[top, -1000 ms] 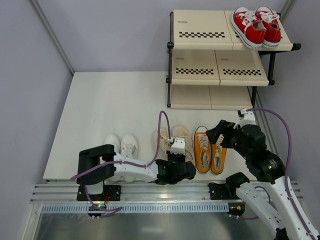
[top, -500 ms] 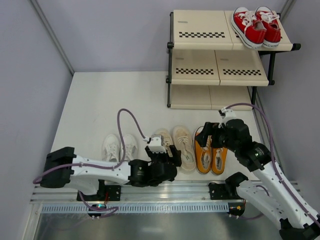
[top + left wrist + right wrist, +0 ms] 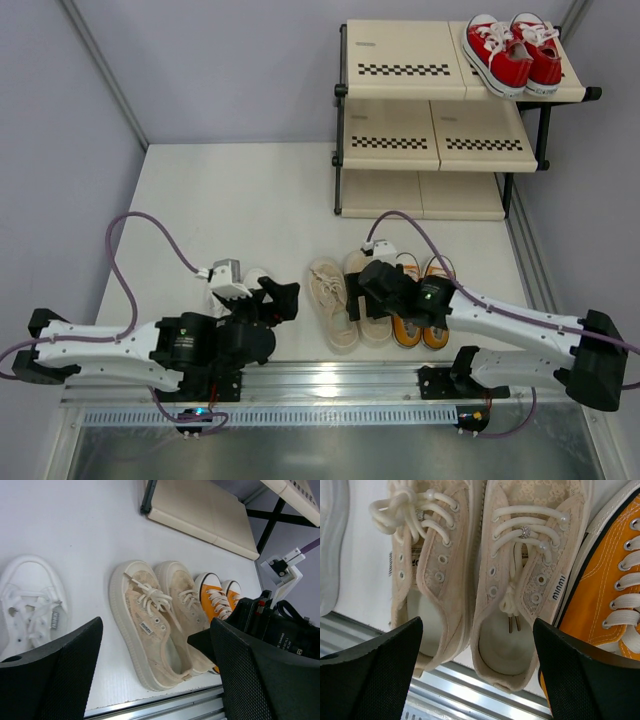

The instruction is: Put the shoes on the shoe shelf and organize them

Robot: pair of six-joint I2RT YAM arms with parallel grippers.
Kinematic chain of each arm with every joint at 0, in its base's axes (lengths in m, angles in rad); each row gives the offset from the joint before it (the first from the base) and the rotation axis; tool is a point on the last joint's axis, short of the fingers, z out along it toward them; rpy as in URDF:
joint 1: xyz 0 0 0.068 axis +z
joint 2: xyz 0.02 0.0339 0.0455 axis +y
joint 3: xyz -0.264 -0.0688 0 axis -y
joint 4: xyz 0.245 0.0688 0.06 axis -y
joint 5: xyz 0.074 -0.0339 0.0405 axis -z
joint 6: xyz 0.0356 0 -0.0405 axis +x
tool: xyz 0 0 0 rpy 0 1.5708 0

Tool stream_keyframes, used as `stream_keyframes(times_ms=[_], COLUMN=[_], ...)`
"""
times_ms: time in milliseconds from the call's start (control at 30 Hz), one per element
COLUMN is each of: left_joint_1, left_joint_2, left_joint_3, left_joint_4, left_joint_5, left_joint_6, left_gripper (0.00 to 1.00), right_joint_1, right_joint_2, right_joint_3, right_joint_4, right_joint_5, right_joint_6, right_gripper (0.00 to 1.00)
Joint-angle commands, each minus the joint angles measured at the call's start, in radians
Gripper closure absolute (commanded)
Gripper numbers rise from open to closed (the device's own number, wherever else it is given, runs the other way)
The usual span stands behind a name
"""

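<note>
Directly beneath the right pincer, whose black fingers are spread wide and hold nothing, lies the heel end of a pair of cream-beige lace-up sneakers. The two shoes lie side by side and touch along their soles. Their open heels are at the silver metal rail on the near edge, and their knotted laces sit further up.

Each shoe's long axis runs from near to far, the left one slightly slanted. The toes point towards the three-tier cream shoe shelf with checkered front strips.

Just to the right, touching or nearly so, is a pair of orange-yellow canvas sneakers. The left pincer is also wide open and empty, hovering near a pair of white sneakers on the white table. A pair of red canvas sneakers stands on the right of the top tier.

The step in hand looks like grasping one cream shoe. To do it well:
- Lower the pincer across the shoe's width at the heel opening.
- Put one finger inside the opening or in the seam between the two shoes.
- Keep clear of the laces and the orange neighbour.
- Keep the toe leading towards a free tier.
</note>
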Motion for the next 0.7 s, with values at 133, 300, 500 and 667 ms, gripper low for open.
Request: stream_keyframes(times_ms=[133,300,500,667], left_joint_1=[-0.004,-0.002,-0.004,-0.002], left_joint_2=[-0.160,-0.222,-0.222,-0.249], left_joint_3=[-0.045,-0.065,-0.065,-0.060], left_joint_4=[-0.292,-0.318,-0.341,-0.384], left_joint_5=[-0.050,-0.044,-0.039,-0.030], left_joint_6=[-0.124,-0.124,-0.120,-0.135], left_gripper=[0.16,0.18,0.18,0.19], right_joint_1=[0.040,0.070,0.070,0.070], right_joint_2=[0.199,0.284,0.402,0.330], right_joint_3=[0.059,0.057,0.084,0.169], right_joint_4=[0.125,0.183,0.159,0.043], right_joint_5=[0.110,0.080,0.078,0.122], right_joint_6=[0.108,0.126,0.115,0.057], right_gripper=[0.09,0.21,0.81,0.96])
